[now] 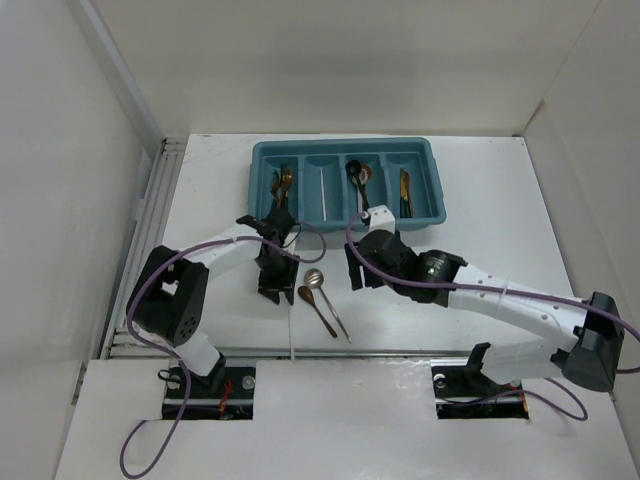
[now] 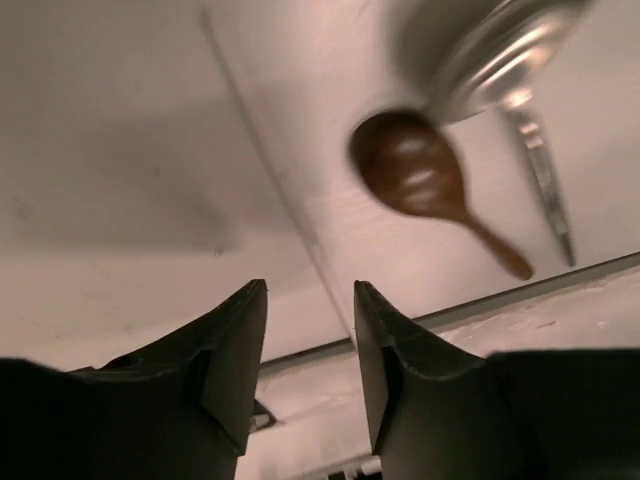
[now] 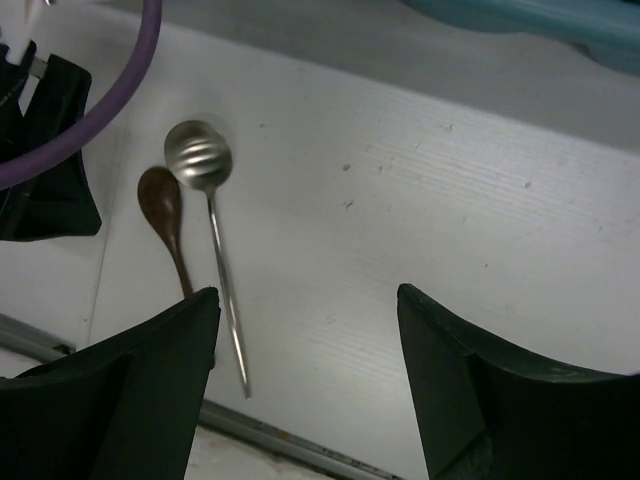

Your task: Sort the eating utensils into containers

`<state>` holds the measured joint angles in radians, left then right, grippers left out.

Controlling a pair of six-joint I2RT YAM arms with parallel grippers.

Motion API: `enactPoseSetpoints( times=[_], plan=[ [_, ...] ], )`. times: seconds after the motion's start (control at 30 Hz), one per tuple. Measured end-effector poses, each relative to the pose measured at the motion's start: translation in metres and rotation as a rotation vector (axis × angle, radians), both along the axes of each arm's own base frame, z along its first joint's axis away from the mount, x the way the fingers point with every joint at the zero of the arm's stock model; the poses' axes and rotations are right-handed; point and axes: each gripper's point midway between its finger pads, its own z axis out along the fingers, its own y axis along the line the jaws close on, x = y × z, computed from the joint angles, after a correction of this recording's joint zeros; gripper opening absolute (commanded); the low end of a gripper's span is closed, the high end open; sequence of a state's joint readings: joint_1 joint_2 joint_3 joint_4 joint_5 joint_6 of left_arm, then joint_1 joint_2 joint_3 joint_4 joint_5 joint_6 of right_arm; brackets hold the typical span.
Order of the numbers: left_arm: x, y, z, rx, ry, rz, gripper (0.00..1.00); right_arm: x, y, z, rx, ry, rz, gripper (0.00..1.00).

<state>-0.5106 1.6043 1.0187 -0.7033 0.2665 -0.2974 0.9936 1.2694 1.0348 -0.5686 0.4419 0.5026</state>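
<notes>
Brown spoon (image 3: 172, 235) and silver spoon (image 3: 220, 270) lie together near the tabletop's (image 1: 480, 200) near edge, handles slanting toward it. Left pincer (image 2: 310, 290), slightly open and empty, hangs just left of them. Right pincer (image 3: 310, 295), wide open and empty, is a little farther right.

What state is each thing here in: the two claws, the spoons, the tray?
left gripper: open, holding nothing.
right gripper: open, holding nothing.
tray: utensils already lying in some slots.
silver spoon: lying on the table, outside the tray.
brown spoon: lying beside the silver spoon.
</notes>
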Motion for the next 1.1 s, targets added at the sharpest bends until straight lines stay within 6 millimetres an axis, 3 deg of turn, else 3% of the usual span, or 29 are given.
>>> enactPoseSetpoints(
  times=[0.1, 0.33, 0.43, 0.6, 0.9, 1.1],
  plan=[
    [-0.028, 0.01, -0.015, 0.039, 0.097, 0.02, 0.24, -0.017, 0.003, -0.002, 0.022, 0.032, -0.014, 0.77],
    [-0.036, -0.014, -0.015, -0.008, 0.087, -0.016, 0.23, -0.03, -0.012, 0.002, 0.041, 0.051, -0.086, 0.77],
    [-0.037, -0.017, -0.016, -0.01, 0.085, -0.013, 0.27, -0.032, -0.02, 0.005, 0.046, 0.045, -0.109, 0.77],
    [-0.044, -0.006, -0.029, 0.055, 0.103, 0.025, 0.34, -0.035, -0.033, 0.005, 0.037, 0.034, -0.132, 0.77],
    [-0.046, -0.001, -0.031, 0.087, 0.117, 0.052, 0.35, -0.037, -0.042, 0.001, 0.025, 0.03, -0.149, 0.77],
    [-0.048, -0.001, -0.034, 0.102, 0.145, 0.062, 0.22, -0.038, -0.049, 0.002, 0.018, 0.029, -0.172, 0.77]
  ],
)
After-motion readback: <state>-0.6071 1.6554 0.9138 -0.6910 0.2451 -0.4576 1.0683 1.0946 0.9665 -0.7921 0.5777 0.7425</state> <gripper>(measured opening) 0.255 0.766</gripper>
